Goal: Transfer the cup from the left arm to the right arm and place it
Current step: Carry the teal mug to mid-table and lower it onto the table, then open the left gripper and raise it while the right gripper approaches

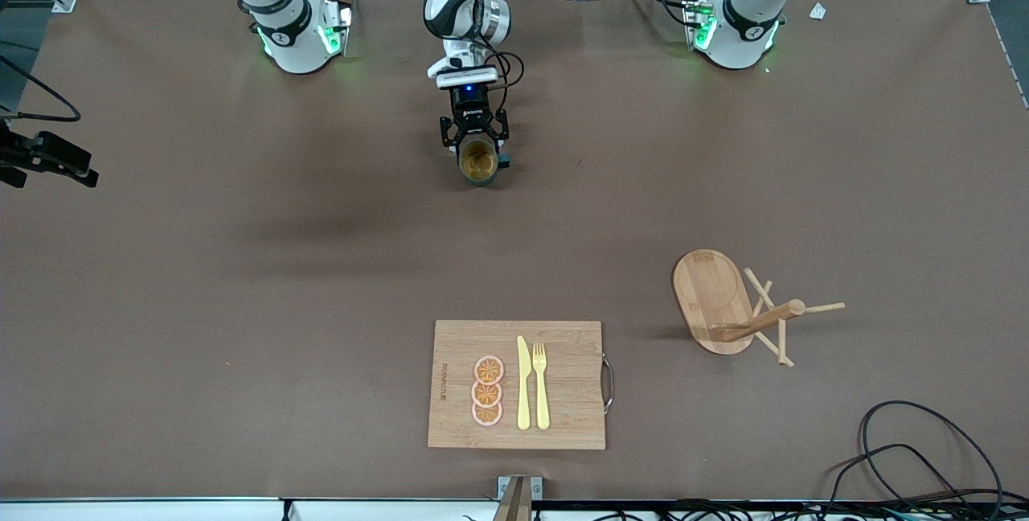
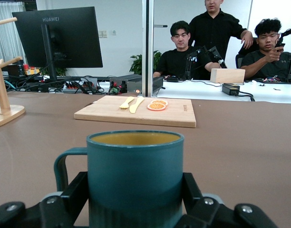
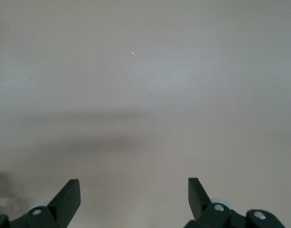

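The cup (image 1: 480, 161), a dark teal mug with a mustard-yellow inside, is upright and low at the table, between the two arm bases. My left gripper (image 1: 476, 143) is level with it and shut on its sides. In the left wrist view the cup (image 2: 136, 175) fills the middle, its loop handle to one side, with a black finger (image 2: 76, 190) against each side. My right gripper (image 3: 134, 190) is open and empty, high over bare brown table at the right arm's end. It shows at the front view's edge (image 1: 48, 159).
A wooden cutting board (image 1: 563, 416) lies near the front camera with three orange slices (image 1: 487, 391), a yellow knife (image 1: 523, 384) and a fork (image 1: 540, 384). A wooden peg rack (image 1: 748, 312) stands toward the left arm's end. Black cables (image 1: 908, 457) lie at that front corner.
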You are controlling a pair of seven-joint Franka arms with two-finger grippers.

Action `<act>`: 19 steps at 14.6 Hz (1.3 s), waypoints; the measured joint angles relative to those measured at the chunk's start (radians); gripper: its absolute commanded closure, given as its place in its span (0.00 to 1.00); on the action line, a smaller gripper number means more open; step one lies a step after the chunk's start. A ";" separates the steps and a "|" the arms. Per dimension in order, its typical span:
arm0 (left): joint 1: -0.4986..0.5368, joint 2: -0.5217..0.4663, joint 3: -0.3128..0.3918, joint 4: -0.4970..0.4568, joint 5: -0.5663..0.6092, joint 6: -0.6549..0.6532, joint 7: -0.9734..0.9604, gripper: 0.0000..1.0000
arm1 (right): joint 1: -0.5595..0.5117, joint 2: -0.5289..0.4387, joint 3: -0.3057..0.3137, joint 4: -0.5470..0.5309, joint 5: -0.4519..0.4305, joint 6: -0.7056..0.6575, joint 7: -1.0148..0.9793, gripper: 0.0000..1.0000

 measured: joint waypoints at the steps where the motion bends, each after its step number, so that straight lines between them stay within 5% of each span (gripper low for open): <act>1: -0.004 0.009 0.000 0.000 0.003 -0.005 -0.013 0.40 | 0.000 0.000 0.000 0.000 0.000 0.000 0.000 0.00; 3: -0.016 0.017 0.002 0.001 0.003 -0.021 -0.022 0.24 | 0.000 0.000 0.000 0.000 0.000 0.000 0.000 0.00; 4: -0.020 0.020 0.003 0.002 0.003 -0.025 -0.023 0.00 | 0.000 0.000 0.000 0.000 0.000 0.000 0.000 0.00; 9: -0.020 0.021 0.003 0.029 -0.066 -0.025 -0.014 0.00 | 0.000 0.000 -0.001 0.000 0.000 0.000 0.000 0.00; 15: -0.018 -0.005 -0.036 0.179 -0.343 -0.021 0.148 0.00 | 0.000 0.000 0.000 0.000 0.000 -0.002 0.000 0.00; 19: -0.019 -0.045 -0.066 0.198 -0.491 -0.013 0.157 0.00 | 0.000 0.000 0.000 0.000 0.000 -0.002 0.000 0.00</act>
